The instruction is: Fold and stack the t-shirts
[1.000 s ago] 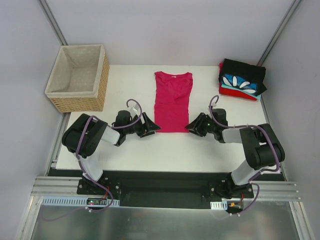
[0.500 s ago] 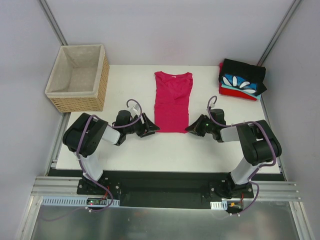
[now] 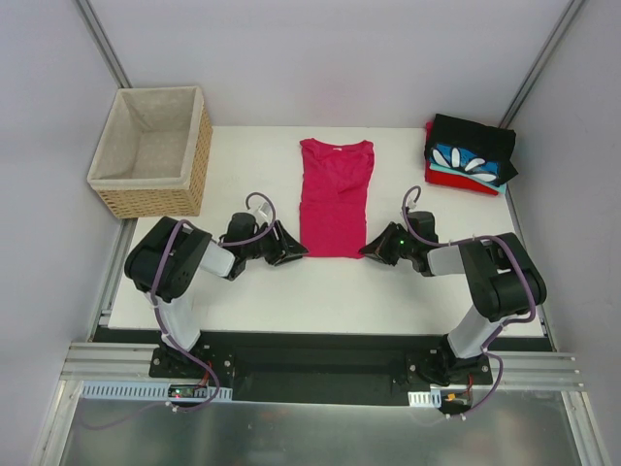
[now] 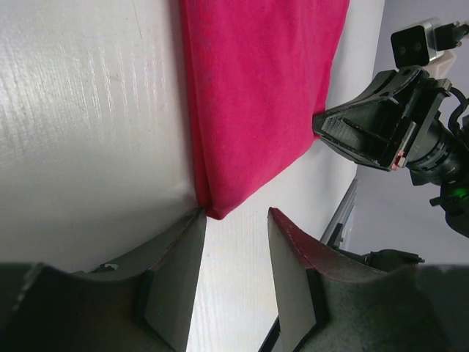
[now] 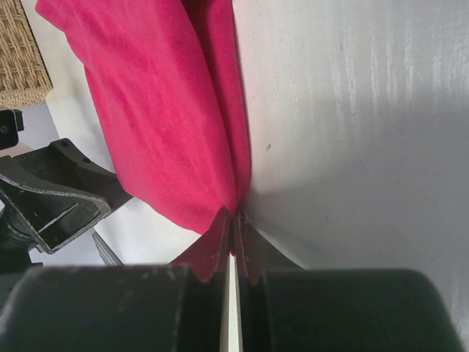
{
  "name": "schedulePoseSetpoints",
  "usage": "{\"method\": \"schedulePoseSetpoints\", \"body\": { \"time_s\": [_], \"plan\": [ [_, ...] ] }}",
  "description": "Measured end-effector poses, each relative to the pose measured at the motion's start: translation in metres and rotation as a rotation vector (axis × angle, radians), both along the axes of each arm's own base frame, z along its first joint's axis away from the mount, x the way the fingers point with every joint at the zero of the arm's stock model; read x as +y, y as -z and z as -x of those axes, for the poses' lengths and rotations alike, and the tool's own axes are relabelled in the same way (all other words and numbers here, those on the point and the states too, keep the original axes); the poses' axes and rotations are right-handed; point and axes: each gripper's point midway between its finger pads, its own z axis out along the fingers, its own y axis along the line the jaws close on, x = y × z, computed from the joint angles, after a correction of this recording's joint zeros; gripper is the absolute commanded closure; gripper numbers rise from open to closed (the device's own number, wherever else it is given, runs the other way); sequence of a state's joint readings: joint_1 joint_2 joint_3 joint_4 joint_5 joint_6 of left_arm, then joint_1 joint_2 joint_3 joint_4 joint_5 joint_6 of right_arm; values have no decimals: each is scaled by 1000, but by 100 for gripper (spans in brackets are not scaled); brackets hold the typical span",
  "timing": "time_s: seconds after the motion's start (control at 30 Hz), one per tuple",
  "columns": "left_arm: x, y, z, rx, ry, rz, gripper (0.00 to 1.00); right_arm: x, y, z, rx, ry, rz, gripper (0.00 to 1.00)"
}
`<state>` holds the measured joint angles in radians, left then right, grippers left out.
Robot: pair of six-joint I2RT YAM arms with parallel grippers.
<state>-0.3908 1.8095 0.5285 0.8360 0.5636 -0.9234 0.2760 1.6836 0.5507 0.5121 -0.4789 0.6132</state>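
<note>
Pink t-shirt [image 3: 336, 199]: flat at centre of bench [image 3: 320, 301], collar toward far edge, hem toward arms. Sleeves tucked in, body a long narrow strip; plain magenta, soft, doubled along its long edges, light creases.

Progress, judged: lengthwise folds done; crosswise fold and move onto pile left.

Stack of folded shirts [image 3: 470, 155]: far right corner, black on top, blue petal-print, red beneath.

Right end effector [image 5: 234, 214]: closed, pinching right hem corner.

Left end effector [image 4: 234, 220]: jaws apart, left hem corner touching one fingertip, not clamped.

Wicker basket [image 3: 150, 150]: far left, well apart.
</note>
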Motion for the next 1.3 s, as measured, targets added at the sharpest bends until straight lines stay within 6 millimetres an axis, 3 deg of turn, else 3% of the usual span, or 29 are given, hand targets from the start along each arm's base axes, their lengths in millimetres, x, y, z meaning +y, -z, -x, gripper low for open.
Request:
{"method": "schedulePoseSetpoints", "body": {
  "time_s": [0.27,0.37,0.4,0.47,0.77,0.93,1.3],
  "plan": [
    [-2,1,-12,15,-17,-20,62,0,0,0,0,-1,0,100],
    [-2,3,-15,21,-21,-29,77,0,0,0,0,-1,0,100],
    [-2,4,-15,25,-24,-32,87,0,0,0,0,-1,0,99],
    [0,8,-16,31,-30,-49,100,0,0,0,0,-1,0,100],
    [1,11,-17,40,-30,-64,100,1,0,1,-1,-3,0,100],
    [4,11,-11,40,-34,-69,100,1,0,13,-2,-12,4,100],
    [18,11,44,54,-28,-103,100,8,2,57,2,-70,1,100]
  ]
}}
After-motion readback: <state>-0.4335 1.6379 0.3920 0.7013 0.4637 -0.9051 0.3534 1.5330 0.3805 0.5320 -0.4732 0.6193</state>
